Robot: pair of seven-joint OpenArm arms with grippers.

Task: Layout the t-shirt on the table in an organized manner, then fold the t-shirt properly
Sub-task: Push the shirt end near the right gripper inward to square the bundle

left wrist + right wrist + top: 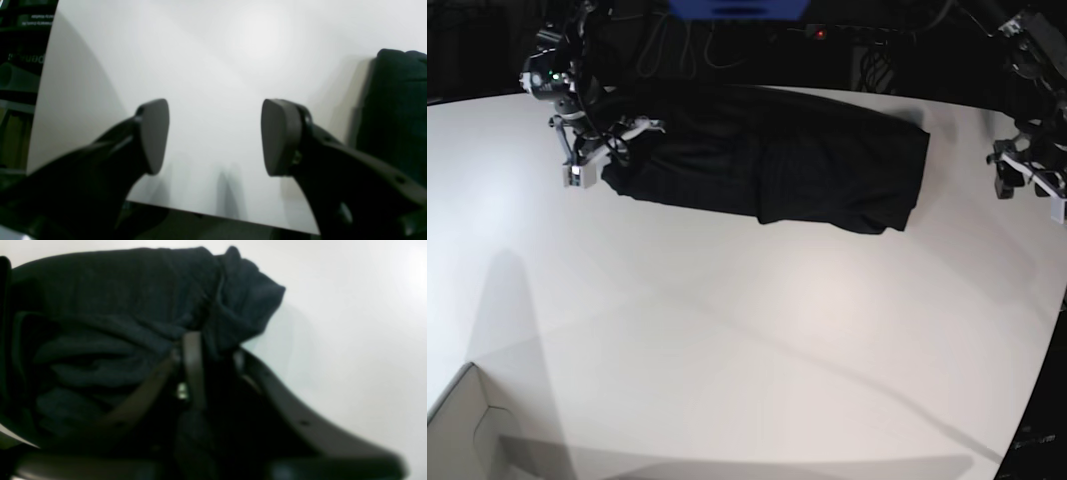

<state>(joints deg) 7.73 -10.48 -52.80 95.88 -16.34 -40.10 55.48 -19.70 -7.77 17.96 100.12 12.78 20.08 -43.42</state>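
Layout step in hand. T-shirt (767, 170) lying bunched on far part of table (757, 340). Right pincer (208, 350) pinching shirt's edge fold, jaws narrow. Left pincer (215, 136) hovering wide, holding nothing, beside shirt's other end. Next, likely: left gripping that end, both stretching shirt flat.

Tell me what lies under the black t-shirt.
The t-shirt lies bunched on the white table; bare tabletop shows around it. Whatever sits beneath the folds is covered. The right gripper is pinching one end.
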